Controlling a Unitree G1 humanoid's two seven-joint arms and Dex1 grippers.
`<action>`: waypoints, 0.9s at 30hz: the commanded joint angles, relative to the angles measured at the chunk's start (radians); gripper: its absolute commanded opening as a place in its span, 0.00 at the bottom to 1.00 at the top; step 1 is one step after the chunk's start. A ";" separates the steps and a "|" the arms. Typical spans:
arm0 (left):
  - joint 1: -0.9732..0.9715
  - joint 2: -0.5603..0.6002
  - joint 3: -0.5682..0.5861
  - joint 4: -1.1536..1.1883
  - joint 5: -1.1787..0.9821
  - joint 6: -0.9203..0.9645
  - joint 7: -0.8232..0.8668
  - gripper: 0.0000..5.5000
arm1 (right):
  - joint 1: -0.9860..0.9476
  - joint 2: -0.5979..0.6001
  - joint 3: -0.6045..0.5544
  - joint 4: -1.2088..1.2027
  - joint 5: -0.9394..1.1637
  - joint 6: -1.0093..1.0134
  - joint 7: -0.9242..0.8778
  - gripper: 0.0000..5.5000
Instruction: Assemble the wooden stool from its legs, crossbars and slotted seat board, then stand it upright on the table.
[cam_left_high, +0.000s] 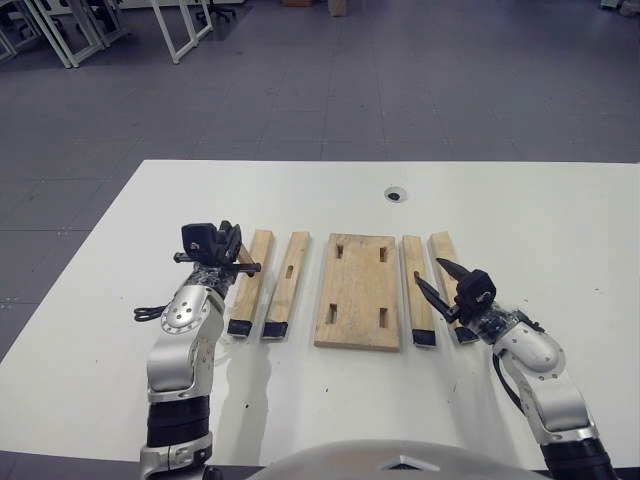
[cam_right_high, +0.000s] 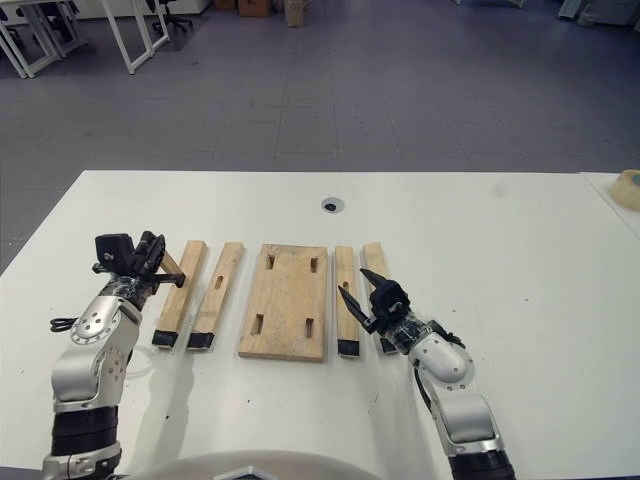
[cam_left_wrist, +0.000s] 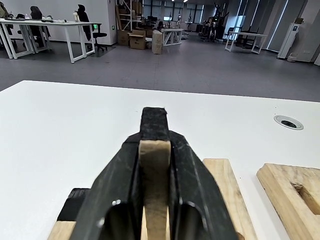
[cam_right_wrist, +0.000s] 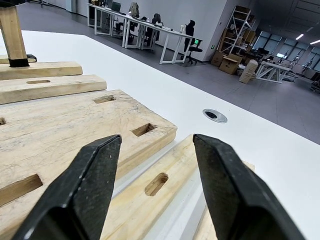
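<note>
Left pincer (cam_left_high: 230, 248) is found clamped on a short wooden piece (cam_left_wrist: 153, 165), which is standing upright with its lower end in the outer left-hand leg (cam_left_high: 250, 285). Right pincer (cam_left_high: 432, 275) is spread wide with nothing held, poised low over the inner right-hand leg (cam_left_high: 416, 262). The slotted seat board (cam_left_high: 358, 290) lies flat mid-table between the leg pairs. Setting the short piece in the outer left-hand leg and letting go is judged to be the step in hand. The fingers should be kept steady until the piece sits squarely in the slot, then opened, so that the piece is left standing.
</note>
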 joint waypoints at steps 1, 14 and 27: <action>-0.012 -0.006 -0.023 -0.014 0.007 0.055 -0.001 0.07 | -0.009 -0.002 -0.001 0.001 -0.006 0.011 0.000 0.48; -0.349 0.028 0.061 -0.124 -0.033 0.019 0.030 0.28 | 0.019 0.008 0.014 -0.012 -0.016 0.016 -0.009 0.48; -0.401 0.047 0.052 0.164 0.016 0.117 0.037 0.28 | 0.016 0.013 0.023 -0.008 -0.024 0.015 -0.004 0.48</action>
